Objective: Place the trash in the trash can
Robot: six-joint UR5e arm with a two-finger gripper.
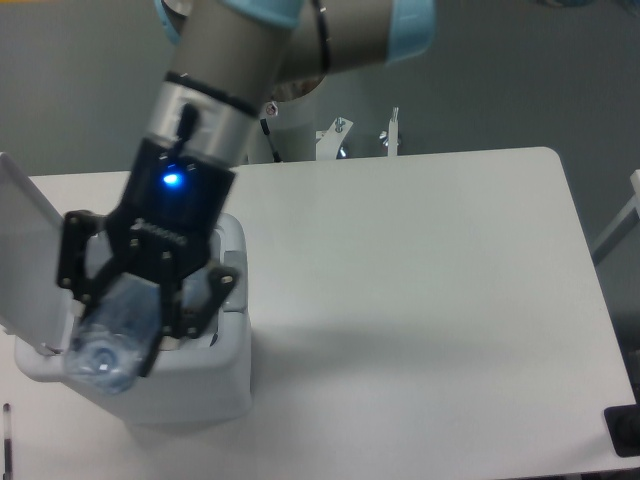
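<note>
End effector [130,325] at lower left of the frame is seen clamped on the squashed plastic bottle [112,345], which is held over the open white trash can [200,385] on the table [420,300].

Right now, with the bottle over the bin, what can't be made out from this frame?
- Inside of the trash can: hidden by the gripper and bottle, so its contents are unseen.
- Bottle label: blurred.
- Lid: cut off by the left edge.
- Dark object at the right edge: cut off, unidentifiable.
</note>
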